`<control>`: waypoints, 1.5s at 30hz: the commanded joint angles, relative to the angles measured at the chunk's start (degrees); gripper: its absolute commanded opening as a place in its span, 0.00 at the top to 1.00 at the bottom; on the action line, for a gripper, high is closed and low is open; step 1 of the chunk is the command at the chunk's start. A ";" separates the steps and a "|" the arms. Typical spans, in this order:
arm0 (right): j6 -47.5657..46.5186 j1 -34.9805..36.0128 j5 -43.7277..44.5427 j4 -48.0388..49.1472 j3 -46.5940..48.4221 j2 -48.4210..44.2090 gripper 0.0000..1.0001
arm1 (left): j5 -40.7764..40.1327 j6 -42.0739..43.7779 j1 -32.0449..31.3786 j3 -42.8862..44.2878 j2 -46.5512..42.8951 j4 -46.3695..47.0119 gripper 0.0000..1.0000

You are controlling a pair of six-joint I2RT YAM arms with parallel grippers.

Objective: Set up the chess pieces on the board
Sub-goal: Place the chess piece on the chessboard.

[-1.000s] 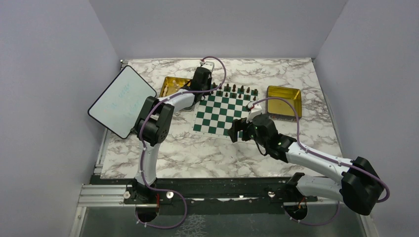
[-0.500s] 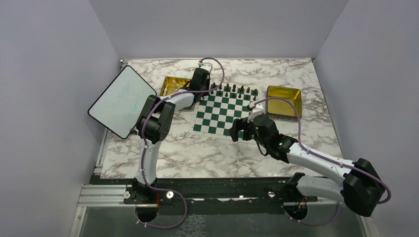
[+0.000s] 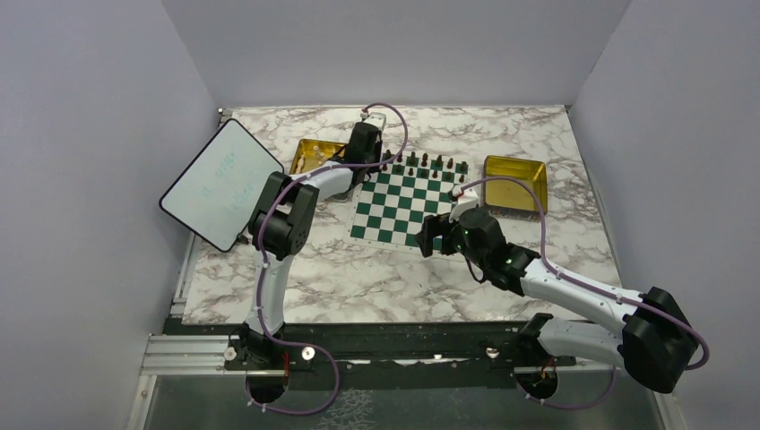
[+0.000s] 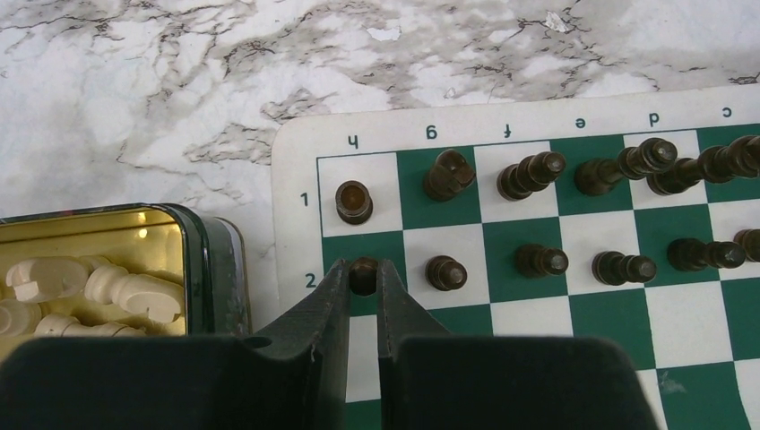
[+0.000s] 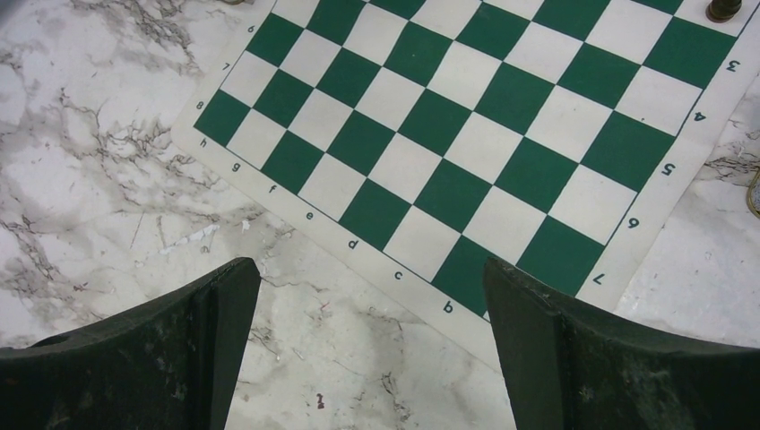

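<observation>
The left gripper (image 4: 362, 278) is seen clamped on a dark pawn (image 4: 363, 267) left of centre, near a corner of the board (image 4: 296, 224); its base apparently rests on the square. Other dark pieces (image 4: 538, 175) are ranged in two rows to the right. The right gripper (image 5: 367, 282) is held wide apart, empty, over the marble at the lower frame.

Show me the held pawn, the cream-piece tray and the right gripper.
Pawn (image 4: 363, 271), left wrist view, rounded top.
Tray (image 4: 201, 236), left wrist view, right rim.
Right gripper (image 5: 369, 267), right wrist view, between fingertips.
</observation>
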 commanded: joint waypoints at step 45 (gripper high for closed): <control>9.97 0.33 4.11 -9.94 7.05 -1.36 0.00 | 7.78 -5.04 0.07 8.50 -10.90 -18.01 0.50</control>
